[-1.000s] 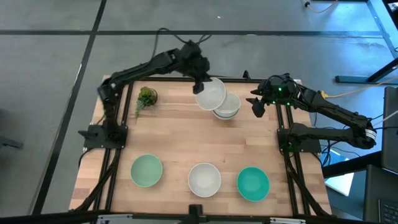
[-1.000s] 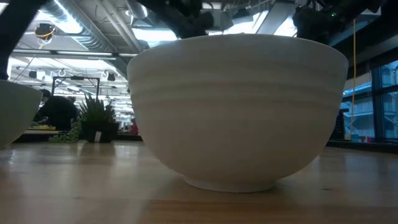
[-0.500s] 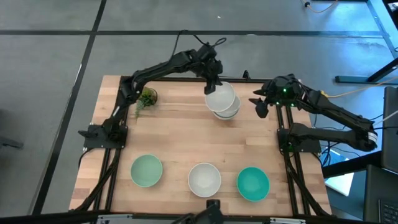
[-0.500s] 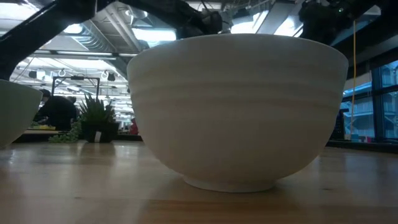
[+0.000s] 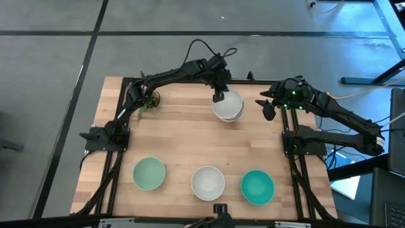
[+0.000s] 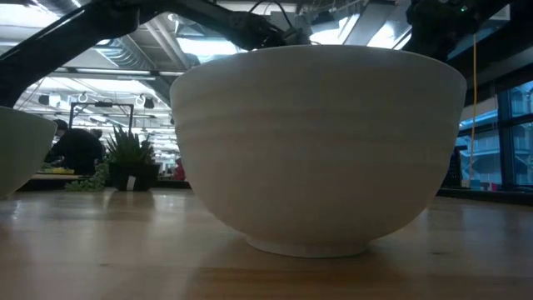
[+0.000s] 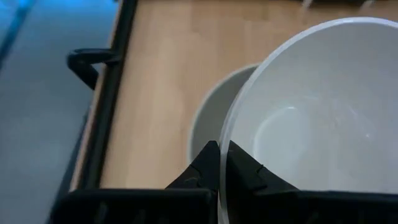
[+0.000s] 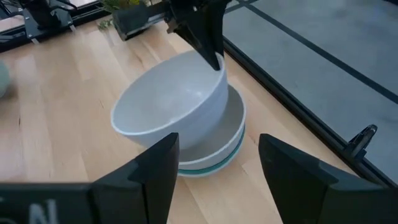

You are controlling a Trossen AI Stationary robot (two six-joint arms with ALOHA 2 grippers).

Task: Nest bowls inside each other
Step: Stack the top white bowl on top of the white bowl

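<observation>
Wooden table, no legible writing. Nearest the camera, well clear of both grippers, are sitting a mint bowl, a white bowl and a teal bowl. Left gripper is pinching a tilted white bowl's rim, holding it in the bowl stack. Right gripper is hovering beside it, fingers apart, holding nothing.

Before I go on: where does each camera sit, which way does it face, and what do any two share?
High: overhead, straight down; both arms, left claw on the held white bowl.
Low: table height, level; front white bowl fills it, arms above.
Left wrist: its fingers pinching the bowl's rim.
Right wrist: open right claw facing the stack.
Shared: both wrist views show the held bowl over the stack.
</observation>
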